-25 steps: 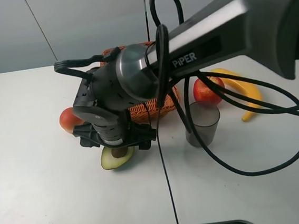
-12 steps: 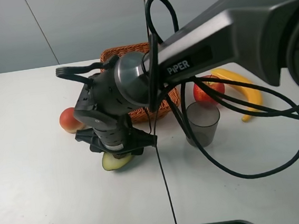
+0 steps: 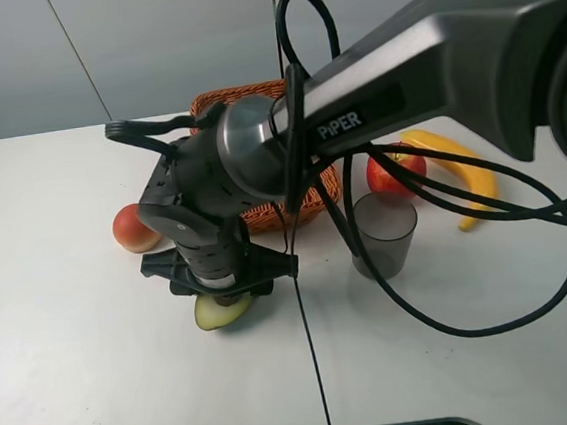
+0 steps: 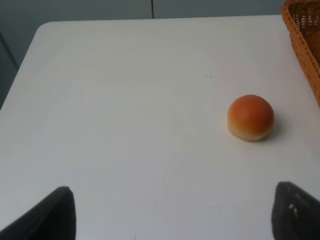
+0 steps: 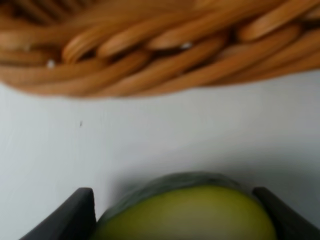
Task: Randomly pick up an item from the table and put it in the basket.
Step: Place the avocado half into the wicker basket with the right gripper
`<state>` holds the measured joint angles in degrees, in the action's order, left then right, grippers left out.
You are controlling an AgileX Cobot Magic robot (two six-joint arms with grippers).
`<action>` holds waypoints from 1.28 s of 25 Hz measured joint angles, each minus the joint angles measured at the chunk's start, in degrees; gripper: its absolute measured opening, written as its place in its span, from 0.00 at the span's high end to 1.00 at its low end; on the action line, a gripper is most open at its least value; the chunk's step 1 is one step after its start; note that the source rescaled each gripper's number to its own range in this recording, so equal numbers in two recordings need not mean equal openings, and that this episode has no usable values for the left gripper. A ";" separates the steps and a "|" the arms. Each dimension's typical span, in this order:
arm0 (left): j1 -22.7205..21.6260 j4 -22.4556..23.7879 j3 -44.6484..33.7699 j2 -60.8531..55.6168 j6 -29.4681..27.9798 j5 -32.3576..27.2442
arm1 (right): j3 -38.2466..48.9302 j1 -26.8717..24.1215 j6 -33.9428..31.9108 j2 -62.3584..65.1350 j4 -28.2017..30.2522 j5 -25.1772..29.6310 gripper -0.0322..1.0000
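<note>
The right claw [image 3: 222, 293] is down low over the avocado half [image 3: 218, 312], its arm reaching across from the right side of the counter [image 3: 75, 343]. In the right wrist view the right claw [image 5: 177, 220] is closed, one dark fingertip [image 5: 75, 212] at each side of the avocado half [image 5: 190, 207]. The tips sit right against the fruit's sides, but I cannot tell whether they press on it. The fruit lies on the counter [image 5: 150, 130], not lifted, with its pale green-yellow face up.

It rests about mid-counter, a little toward the left edge. It is on the near-edge side of the basket [image 3: 307, 198] and just apart from it. The basket [image 5: 150, 50] stands toward the far edge, and most of it is hidden behind the arm in the high view.

The left claw [image 4: 175, 220] is also closed, holds nothing, and hangs above bare counter [image 4: 125, 100]. Ahead of it lies a peach [image 4: 250, 118], close to the basket [image 4: 305, 45] wall but not touching.

In the high view the peach [image 3: 134, 229] sits on the left-edge side of the basket. A grey cup [image 3: 384, 233] stands upright toward the right edge. A red apple [image 3: 385, 175] is just beyond it, and a banana [image 3: 465, 170] lies farther right.
</note>
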<state>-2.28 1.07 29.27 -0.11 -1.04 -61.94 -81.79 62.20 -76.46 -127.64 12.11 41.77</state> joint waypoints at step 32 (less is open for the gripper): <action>0.00 0.00 0.00 0.00 -0.22 0.00 | -0.29 -13.75 31.12 15.23 13.76 -6.12 0.95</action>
<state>-2.28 1.07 29.27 -0.11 -1.26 -61.94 -82.08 48.45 -45.34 -112.42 25.87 35.65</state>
